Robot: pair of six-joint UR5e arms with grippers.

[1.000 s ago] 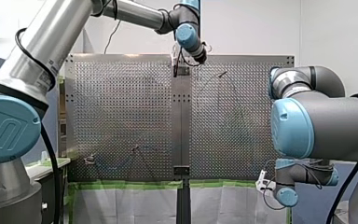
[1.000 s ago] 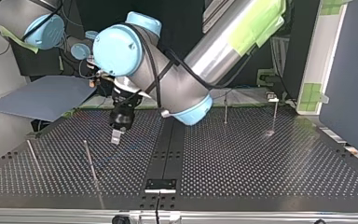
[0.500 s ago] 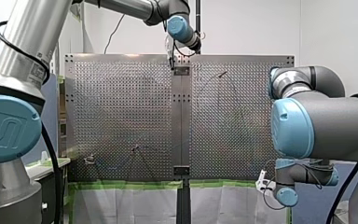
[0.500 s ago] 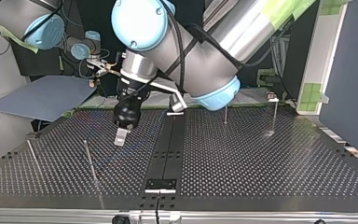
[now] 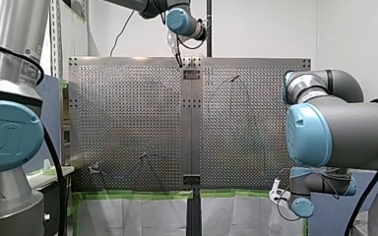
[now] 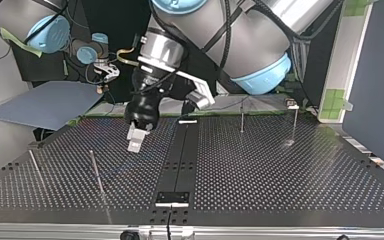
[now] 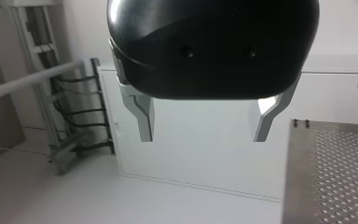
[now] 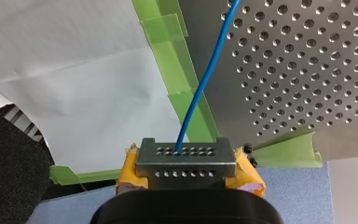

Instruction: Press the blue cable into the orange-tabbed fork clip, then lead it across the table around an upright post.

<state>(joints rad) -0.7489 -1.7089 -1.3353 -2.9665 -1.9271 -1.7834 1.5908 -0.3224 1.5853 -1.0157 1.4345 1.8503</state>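
Cable position: the thin blue cable (image 8: 204,79) is clamped in my right end effector (image 8: 185,154), whose yellow pads (image 8: 129,175) stand apart on either side of it. From the grip it runs ahead, over strips of green tape (image 8: 179,70) and along the edge of the perforated metal surface (image 8: 307,70). In the front view this end effector hangs just off the near edge of the surface, at the view's right.

My left end effector (image 7: 204,126) is black with two metal fingers (image 7: 142,116). They stand wide apart with nothing between them, and a white cabinet (image 7: 205,163) is behind. In the top view it hangs over the surface, left of the dark middle strip (image 6: 180,160), near a thin upright metal post (image 6: 96,172) but apart from it.
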